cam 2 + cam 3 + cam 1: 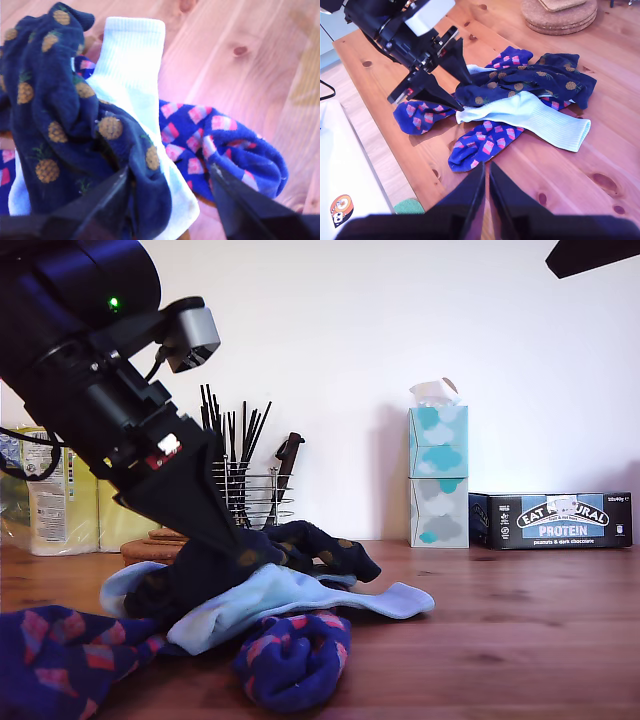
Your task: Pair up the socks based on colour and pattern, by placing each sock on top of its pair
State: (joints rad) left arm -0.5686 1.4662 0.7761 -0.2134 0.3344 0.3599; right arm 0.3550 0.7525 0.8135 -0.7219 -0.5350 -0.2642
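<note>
The socks are all in one heap on the wooden table (pixel 520 620), toward the exterior view's left. On top is a navy pineapple sock (pixel 535 82); in the second wrist view its long axis runs roughly from 9 to 3 o'clock across the pile. Under it the pale blue sock (pixel 540 120) lies with its ribbed cuff pointing about 4 o'clock in that same picture, while in the exterior view its free end (pixel 395 600) sticks out toward 3 o'clock. The blue-purple socks with pink patches (pixel 482 142) poke out from beneath, one running toward 7 o'clock in the second wrist view.

My first gripper (pixel 167 192) is down in the heap with its jaws spread fairly wide, navy pineapple fabric bunched against one jaw and the pale sock lying in the gap. Nothing is clearly pinched, as far as I can see.

My second gripper (pixel 487 187) hangs above the table with its jaws nearly together and nothing between them.

The exterior view alone shows the stuff at the back: a utensil holder (pixel 245 480), stacked tissue boxes (pixel 438 475) and a protein bar box (pixel 555 520). The second wrist view shows the cork mats (pixel 560 15) at 12 o'clock from the pile.
</note>
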